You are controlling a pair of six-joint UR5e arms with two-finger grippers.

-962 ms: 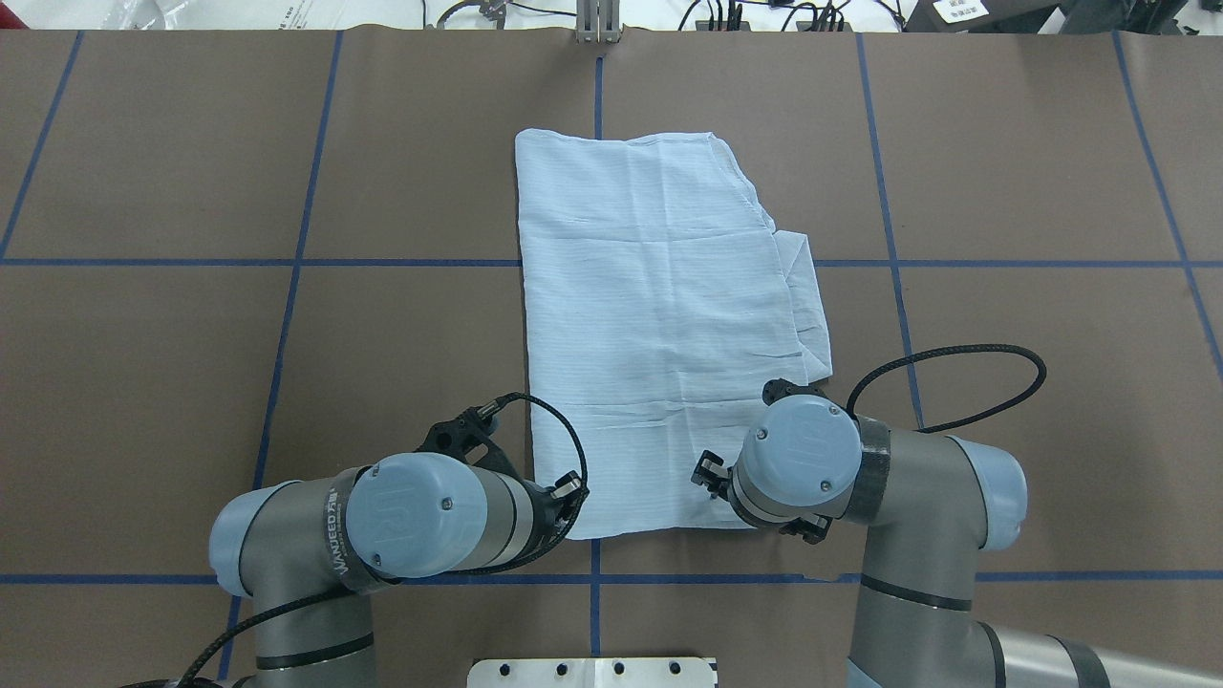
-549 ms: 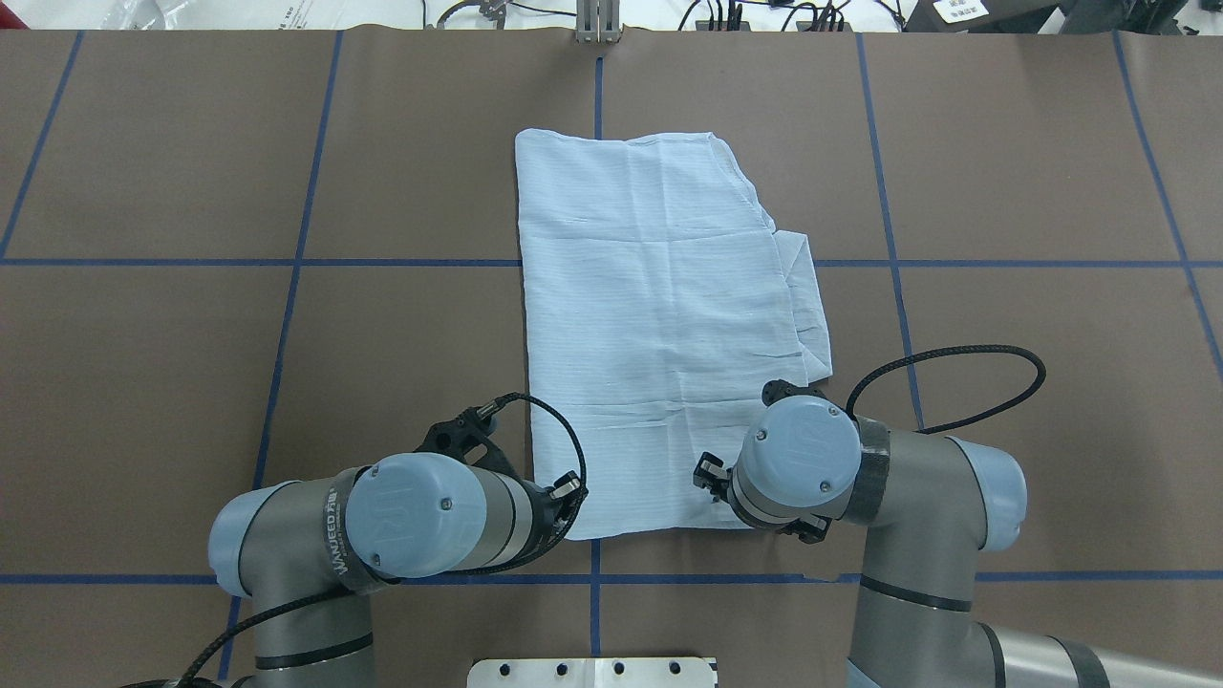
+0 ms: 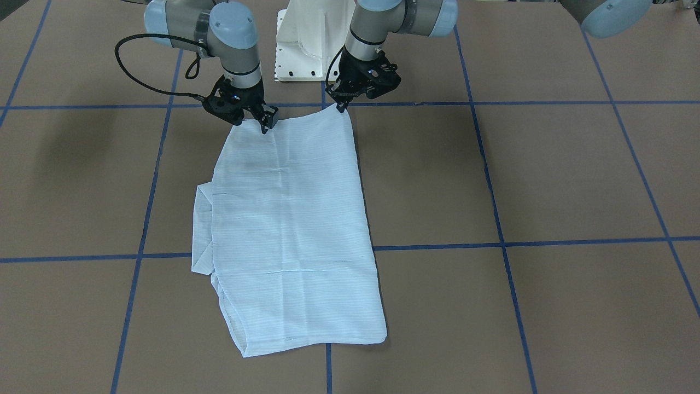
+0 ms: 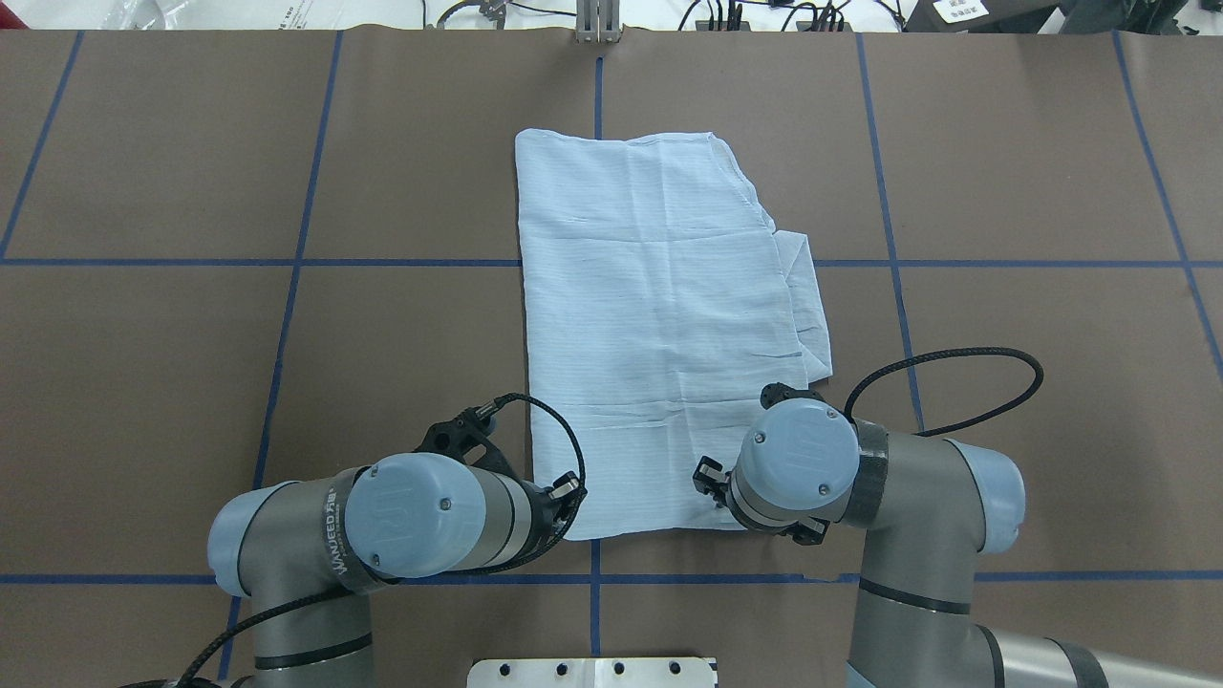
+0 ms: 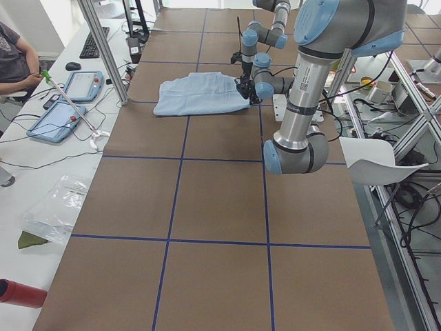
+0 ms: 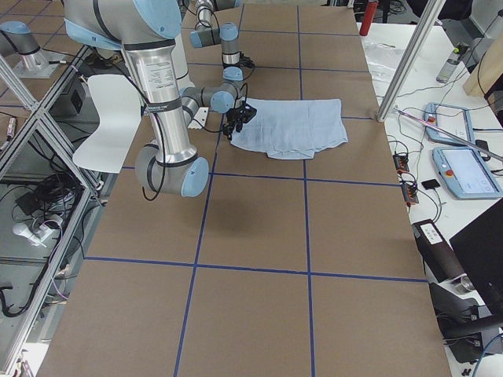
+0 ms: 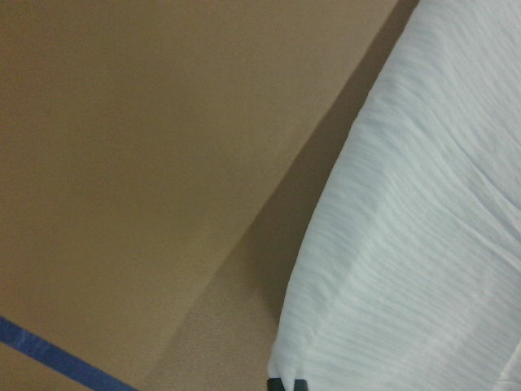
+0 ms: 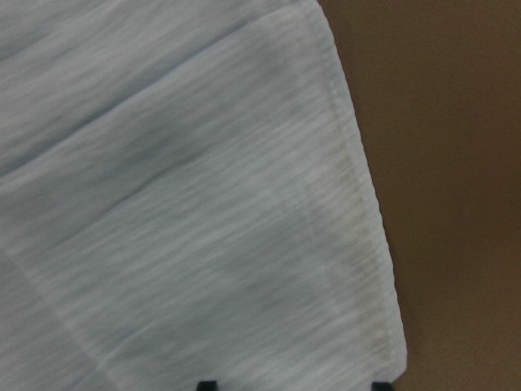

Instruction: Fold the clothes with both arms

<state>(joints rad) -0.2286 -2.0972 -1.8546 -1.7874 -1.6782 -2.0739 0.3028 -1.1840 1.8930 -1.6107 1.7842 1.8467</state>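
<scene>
At the near hem, the left gripper (image 3: 340,105) is clenched on one corner of the shirt (image 4: 650,315). The right gripper (image 3: 267,121) straddles the other corner, jaws spread, gripping nothing. Lifting now would likely drag one side and skew the fold. The thin, finely striped cloth lies limp on the brown table (image 4: 382,334), with a tucked sleeve (image 4: 810,306) poking out farther on.

Not much to read here. The black band (image 4: 336,540) round the left arm (image 4: 287,545) has white lettering that looks like "WANFEED", plus smaller characters too tiny to make out. The blue cap (image 4: 411,511) just beside that band shows an embossed "UR" logo. The right arm (image 4: 917,497) has the same on its cap (image 4: 801,451).
</scene>
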